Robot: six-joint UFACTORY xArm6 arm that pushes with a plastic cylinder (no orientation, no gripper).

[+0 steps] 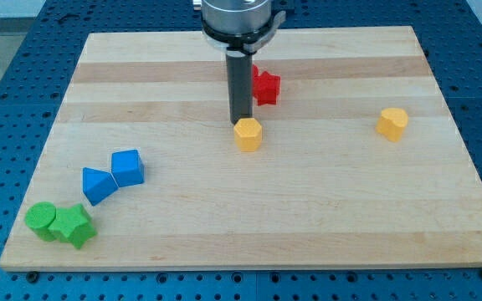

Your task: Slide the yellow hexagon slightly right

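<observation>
A yellow hexagon (pixel 248 134) lies near the middle of the wooden board (pixel 308 226). My tip (pixel 241 123) stands right at the hexagon's upper-left edge, touching it or nearly so. The dark rod rises straight up from there to the arm's head at the view's top. A second yellow block (pixel 392 124) lies far to the view's right; I cannot make out its shape for sure.
A red star-like block (pixel 266 86) sits just above and right of the rod, partly hidden by it. A blue triangle (pixel 97 185) and a blue cube (pixel 128 167) touch at the left. A green cylinder (pixel 41 221) and a green star (pixel 74 227) sit at the bottom-left corner.
</observation>
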